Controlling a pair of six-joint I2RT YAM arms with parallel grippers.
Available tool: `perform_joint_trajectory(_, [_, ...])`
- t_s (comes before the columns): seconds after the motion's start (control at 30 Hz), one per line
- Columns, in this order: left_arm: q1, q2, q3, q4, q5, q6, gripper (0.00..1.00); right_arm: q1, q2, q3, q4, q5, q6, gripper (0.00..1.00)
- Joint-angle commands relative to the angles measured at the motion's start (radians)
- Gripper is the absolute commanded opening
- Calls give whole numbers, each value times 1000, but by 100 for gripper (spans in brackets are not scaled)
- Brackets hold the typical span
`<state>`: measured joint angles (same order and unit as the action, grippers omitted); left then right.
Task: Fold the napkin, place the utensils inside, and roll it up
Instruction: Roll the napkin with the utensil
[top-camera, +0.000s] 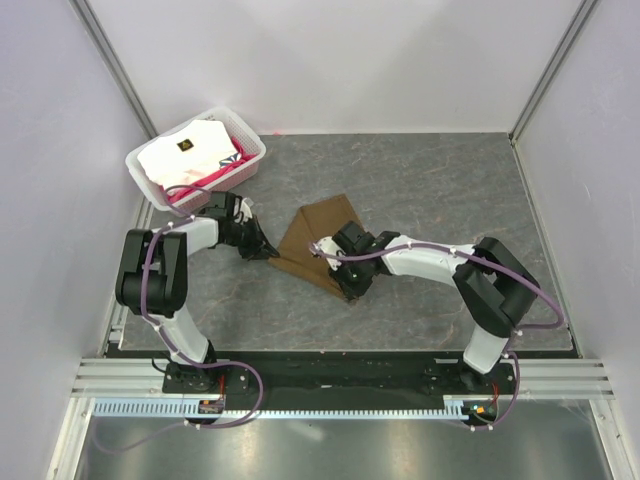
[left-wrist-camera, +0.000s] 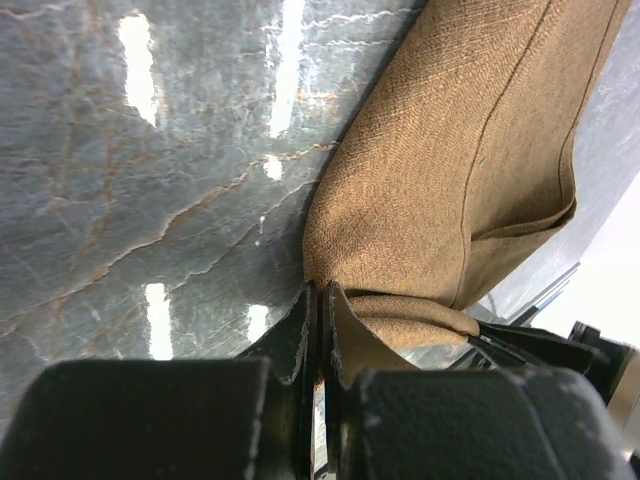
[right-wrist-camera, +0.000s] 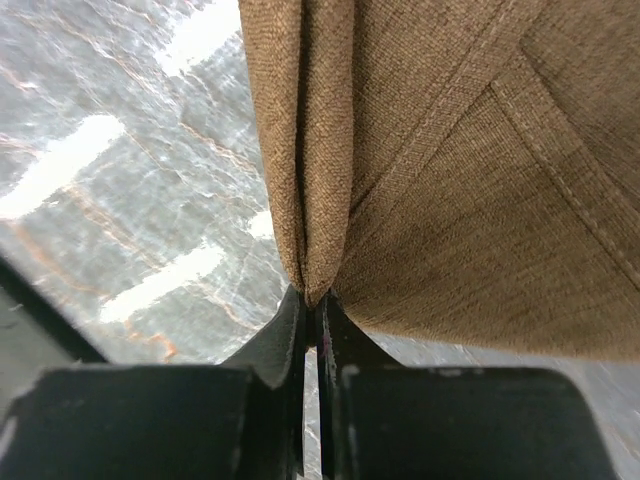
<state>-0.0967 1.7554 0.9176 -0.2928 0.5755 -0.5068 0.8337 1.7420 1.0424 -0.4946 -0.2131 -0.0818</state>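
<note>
The brown napkin (top-camera: 318, 228) lies folded in the middle of the table, roughly four-sided with a broad edge toward the back. My left gripper (top-camera: 270, 254) is at its left corner. In the left wrist view that gripper (left-wrist-camera: 322, 290) is shut on the corner of the napkin (left-wrist-camera: 450, 170), and a rolled hem lies just beside the fingers. My right gripper (top-camera: 350, 285) is at the near right corner. Its wrist view shows it (right-wrist-camera: 315, 298) shut on a doubled fold of the napkin (right-wrist-camera: 470, 200). The utensils are out of view.
A white basket (top-camera: 250, 150) with white and pink folded cloths stands at the back left, close behind the left arm. Grey marbled tabletop (top-camera: 450, 190) surrounds the napkin, with walls on three sides.
</note>
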Motion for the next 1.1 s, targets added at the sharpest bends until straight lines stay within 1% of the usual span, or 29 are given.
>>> perform_joint_trajectory(0.0, [20, 16, 47, -28, -29, 59, 2, -67, 73, 18, -88, -315, -36, 1])
perform_joint_trajectory(0.03, [25, 22, 53, -35, -34, 62, 2, -97, 92, 21, -100, -353, -45, 1])
perform_joint_trajectory(0.17, [31, 52, 79, -60, -35, 76, 2, -137, 163, 45, -140, -463, -69, 3])
perform_joint_trajectory(0.23, [32, 56, 79, -60, -39, 82, 2, -151, 188, 44, -140, -456, -65, 3])
perform_joint_trajectory(0.33, [32, 65, 76, -62, -31, 82, 2, -162, 176, 47, -140, -413, -50, 10])
perform_joint_trajectory(0.37, [32, 65, 73, -60, -28, 82, 2, -165, 165, 50, -145, -384, -43, 17])
perform_joint_trajectory(0.43, [32, 59, 73, -60, -20, 82, 2, -166, 119, 76, -173, -356, -38, 26])
perform_joint_trajectory(0.47, [31, 59, 70, -62, -19, 80, 2, -168, 100, 93, -183, -320, -33, 37])
perform_joint_trajectory(0.5, [31, 56, 70, -62, -14, 79, 2, -166, 82, 109, -212, -306, -27, 43])
perform_joint_trajectory(0.53, [31, 52, 70, -62, -6, 77, 2, -166, 44, 151, -226, -289, -23, 47])
perform_joint_trajectory(0.57, [31, 50, 67, -63, 1, 77, 2, -165, 27, 177, -242, -226, -16, 53])
perform_joint_trajectory(0.6, [31, 49, 67, -66, 6, 77, 2, -162, 13, 206, -281, -206, -18, 58])
perform_joint_trajectory(0.67, [31, 39, 58, -71, 7, 80, 2, -137, -31, 286, -300, -142, -10, 65])
perform_joint_trajectory(0.7, [31, 36, 56, -74, 4, 80, 2, -92, -44, 309, -306, -46, -6, 65])
perform_joint_trajectory(0.77, [31, 30, 49, -72, -2, 80, 2, -15, -68, 353, -282, 90, -1, 66])
perform_joint_trajectory(0.8, [31, 30, 49, -74, -5, 80, 2, 66, -75, 355, -224, 250, -3, 66])
perform_joint_trajectory(0.83, [31, 33, 52, -74, -2, 80, 2, 103, -85, 337, -181, 317, 0, 66])
perform_joint_trajectory(0.93, [31, 27, 58, -75, 9, 79, 2, 217, -95, 273, 15, 417, -21, 65])
perform_joint_trajectory(1.0, [31, 21, 64, -74, 15, 77, 2, 284, -61, 255, 123, 445, -50, 64])
perform_joint_trajectory(1.07, [31, 16, 64, -74, 18, 77, 2, 317, -15, 264, 160, 503, -97, 62])
